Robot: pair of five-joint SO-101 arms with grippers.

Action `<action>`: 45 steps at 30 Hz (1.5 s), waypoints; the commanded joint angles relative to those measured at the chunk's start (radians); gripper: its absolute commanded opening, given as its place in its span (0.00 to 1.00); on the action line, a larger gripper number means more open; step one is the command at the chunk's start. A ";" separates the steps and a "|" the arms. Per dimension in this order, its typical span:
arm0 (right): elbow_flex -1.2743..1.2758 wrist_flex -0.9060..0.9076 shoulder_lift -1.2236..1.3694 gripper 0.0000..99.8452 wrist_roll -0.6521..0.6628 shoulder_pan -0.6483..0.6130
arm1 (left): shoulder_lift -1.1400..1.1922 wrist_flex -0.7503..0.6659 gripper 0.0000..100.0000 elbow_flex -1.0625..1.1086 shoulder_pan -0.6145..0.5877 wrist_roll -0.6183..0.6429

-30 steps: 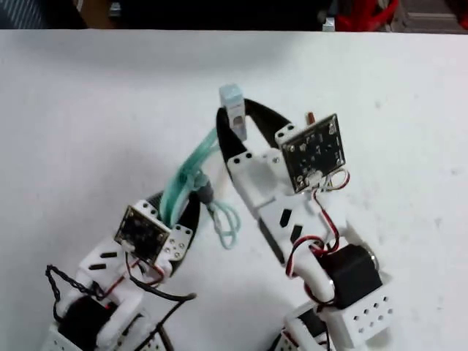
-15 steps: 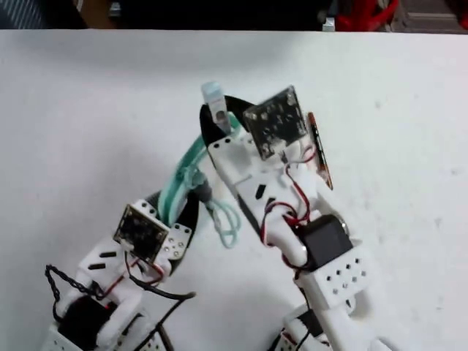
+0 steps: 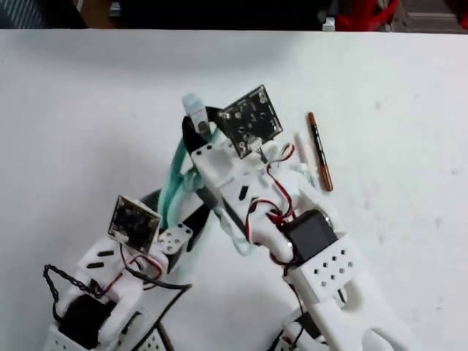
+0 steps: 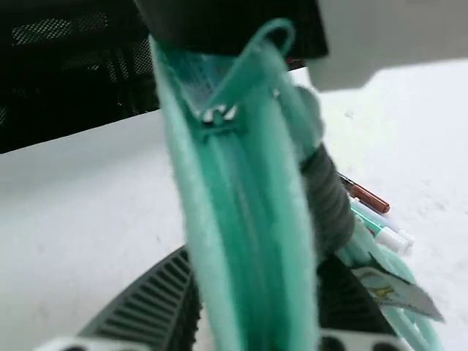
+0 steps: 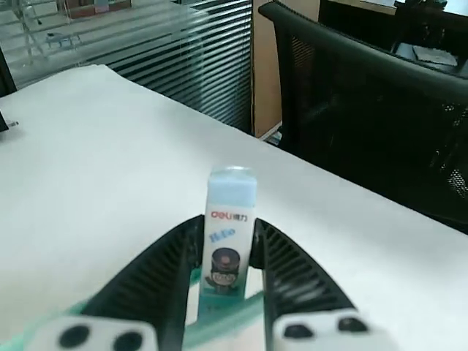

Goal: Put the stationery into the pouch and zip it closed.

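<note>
A pale blue eraser [image 5: 228,252] stands upright between the black fingers of my right gripper [image 5: 225,234], which is shut on it. In the high view the eraser [image 3: 194,108] hangs over the far end of the teal pouch [image 3: 174,175]. My left gripper [image 4: 248,296] is shut on the pouch [image 4: 241,219], holding it on edge with the zipper pull [image 4: 218,114] at its raised end. A brown pen [image 3: 319,151] and a white pen [image 3: 301,146] lie on the table to the right of the right arm; both pens [image 4: 369,199] also show past the pouch in the left wrist view.
The white table [image 3: 88,102] has free room at the left and far side. A teal cord loop and a paper tag [image 4: 391,289] hang from the pouch. Black chairs [image 5: 365,110] stand beyond the table edge.
My right arm has swung left with the eraser, still at the pouch's far end, uncovering the two pens on the table. The left arm has barely shifted.
</note>
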 commanded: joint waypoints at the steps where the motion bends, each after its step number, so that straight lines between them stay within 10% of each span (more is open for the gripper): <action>1: -0.012 0.039 -0.041 0.02 -0.006 -0.013 | 0.013 0.002 0.18 -0.005 -0.050 0.012; 11: -0.017 0.154 -0.082 0.24 0.003 -0.015 | 0.013 0.002 0.18 -0.005 -0.042 0.012; 29: -0.341 0.430 -0.074 0.25 -0.005 0.268 | 0.013 0.000 0.10 -0.003 -0.044 0.009; 34: -0.259 0.486 -0.119 0.23 0.003 0.392 | 0.013 -0.020 0.09 0.002 -0.044 0.009; 38: -0.137 0.476 -0.197 0.00 0.003 0.473 | 0.013 -0.020 0.09 0.002 -0.044 0.009; 45: 0.235 0.340 -0.300 0.13 0.003 0.556 | 0.013 -0.017 0.09 0.002 -0.044 0.009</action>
